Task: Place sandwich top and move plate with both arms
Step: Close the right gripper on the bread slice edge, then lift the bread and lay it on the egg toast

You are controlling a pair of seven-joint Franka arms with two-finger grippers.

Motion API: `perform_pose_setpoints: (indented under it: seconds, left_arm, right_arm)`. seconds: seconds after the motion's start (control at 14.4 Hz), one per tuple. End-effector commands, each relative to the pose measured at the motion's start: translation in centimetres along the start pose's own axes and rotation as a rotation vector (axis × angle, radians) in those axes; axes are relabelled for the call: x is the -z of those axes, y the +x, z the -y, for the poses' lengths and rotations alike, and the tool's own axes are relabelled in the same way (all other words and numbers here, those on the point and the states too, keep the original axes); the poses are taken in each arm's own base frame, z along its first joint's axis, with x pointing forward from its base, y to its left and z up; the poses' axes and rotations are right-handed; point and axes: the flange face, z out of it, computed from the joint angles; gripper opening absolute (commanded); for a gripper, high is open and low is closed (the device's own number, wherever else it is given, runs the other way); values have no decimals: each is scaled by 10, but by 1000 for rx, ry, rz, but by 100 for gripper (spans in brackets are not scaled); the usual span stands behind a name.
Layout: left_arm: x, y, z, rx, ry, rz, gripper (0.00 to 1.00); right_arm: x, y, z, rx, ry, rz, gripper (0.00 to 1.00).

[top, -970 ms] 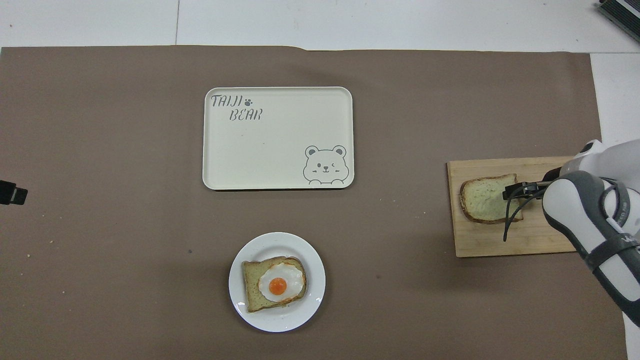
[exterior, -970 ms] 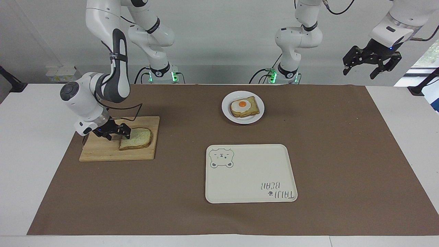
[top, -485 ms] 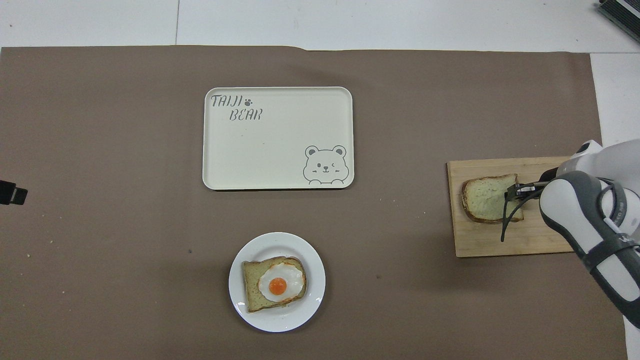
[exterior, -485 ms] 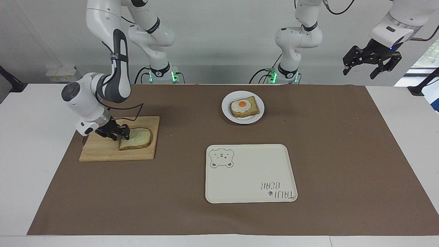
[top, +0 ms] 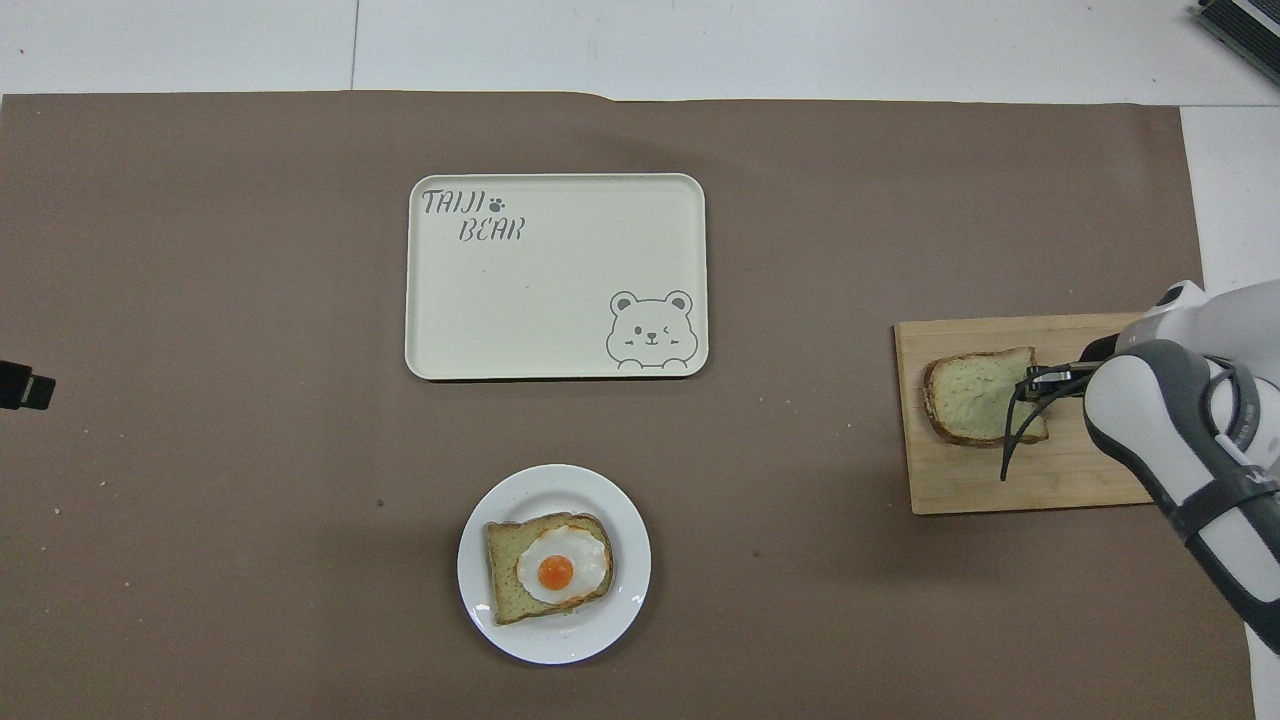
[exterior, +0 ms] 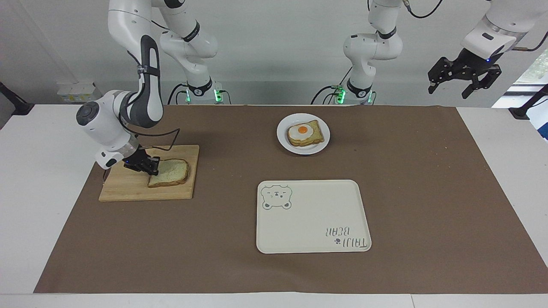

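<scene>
Brown-papered tabletop (exterior: pixel 385 179), right gripper (exterior: pixel 153 168) fingers pinching sandwich top (exterior: pixel 171 172) by its crust edge on cutting board (exterior: pixel 128 190): light, floppy, crumbly stuff; left gripper (exterior: pixel 464 81) waiting, fingers spread.

Two white jointed arms, glossy rounded shells, dark grey joint bands and a grey cap disc on one joint. Black ring collars near the bases, green lights lit at both bases. Black two-fingered right claw (exterior: pixel 150 167) and left claw (exterior: pixel 464 81), small blue light on each wrist. Thin black cables looping along the wrists.
</scene>
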Motion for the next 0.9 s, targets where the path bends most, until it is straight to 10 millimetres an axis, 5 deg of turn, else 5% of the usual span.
perform_pose_setpoints:
  seconds: [0.0,0.83]
  left_arm:
    - [0,-5,1,9,-10,-10,100]
    - [0,-5,1,9,-10,-12,100]
  right_arm:
    - [-4,2,-5,-1,15,-5,0]
    - [119,24,43,107,61,20,0]
